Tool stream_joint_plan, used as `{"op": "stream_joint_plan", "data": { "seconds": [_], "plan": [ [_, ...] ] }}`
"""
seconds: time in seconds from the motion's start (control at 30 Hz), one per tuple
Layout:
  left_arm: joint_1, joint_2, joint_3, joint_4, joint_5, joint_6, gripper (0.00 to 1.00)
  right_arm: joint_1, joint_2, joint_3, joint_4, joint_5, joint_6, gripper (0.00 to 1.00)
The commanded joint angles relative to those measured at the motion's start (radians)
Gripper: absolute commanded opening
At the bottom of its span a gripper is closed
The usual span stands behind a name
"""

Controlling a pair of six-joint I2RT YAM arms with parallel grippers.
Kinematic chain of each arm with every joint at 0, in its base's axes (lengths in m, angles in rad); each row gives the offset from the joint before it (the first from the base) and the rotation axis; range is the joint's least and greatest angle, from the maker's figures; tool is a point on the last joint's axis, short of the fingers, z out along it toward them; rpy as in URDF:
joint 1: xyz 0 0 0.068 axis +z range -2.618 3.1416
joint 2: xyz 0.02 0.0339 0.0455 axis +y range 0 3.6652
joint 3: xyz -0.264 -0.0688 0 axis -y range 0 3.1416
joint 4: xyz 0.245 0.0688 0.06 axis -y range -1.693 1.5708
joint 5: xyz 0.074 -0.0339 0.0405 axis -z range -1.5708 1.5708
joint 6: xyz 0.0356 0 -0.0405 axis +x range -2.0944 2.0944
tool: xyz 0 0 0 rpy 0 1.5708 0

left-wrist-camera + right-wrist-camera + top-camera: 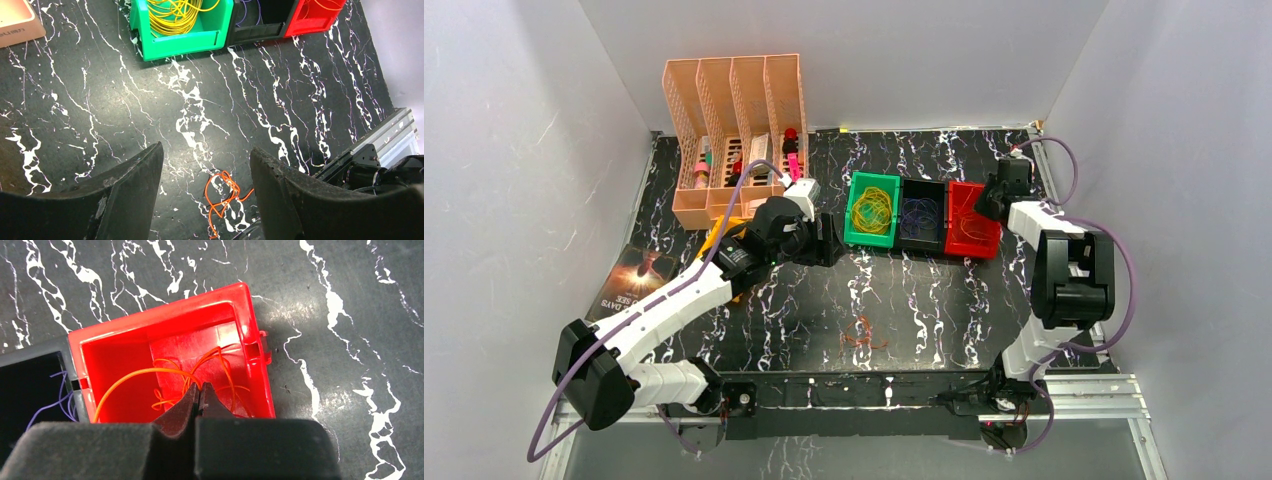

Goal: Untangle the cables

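Observation:
A small tangle of orange-red cables (861, 335) lies on the black marble table near the front edge. It also shows in the left wrist view (226, 192), below and between my open left fingers. My left gripper (206, 148) is open, empty and well above the table, left of the green bin (856, 232). My right gripper (200, 388) hangs over the red bin (252, 335) and is shut on an orange cable (135, 374) that arcs out to the left. More orange loops lie in the red bin. Yellow cables (871, 208) fill the green bin. Blue-purple cables (921, 215) lie in the black bin.
The three bins stand in a row at the back middle. A peach slotted organiser (734, 130) with small items stands at the back left. A dark booklet (629, 280) lies at the left under my left arm. A metal rail (1084, 395) runs along the near edge.

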Motion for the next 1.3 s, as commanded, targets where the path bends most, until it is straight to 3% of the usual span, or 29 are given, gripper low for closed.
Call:
{"op": "stream_joint_plan", "data": {
  "seconds": [0.0,0.6,1.27],
  "plan": [
    [0.002,-0.014,-0.004,-0.008,-0.001,-0.004,0.63,0.007,0.023,0.056,-0.006,0.027,-0.031,0.02],
    [0.003,-0.009,-0.009,-0.011,0.005,-0.010,0.63,0.061,0.138,0.125,-0.070,0.031,-0.074,0.06],
    [0.002,-0.012,-0.026,-0.009,0.006,-0.015,0.63,0.068,0.069,0.094,-0.046,0.056,-0.073,0.23]
  ]
}}
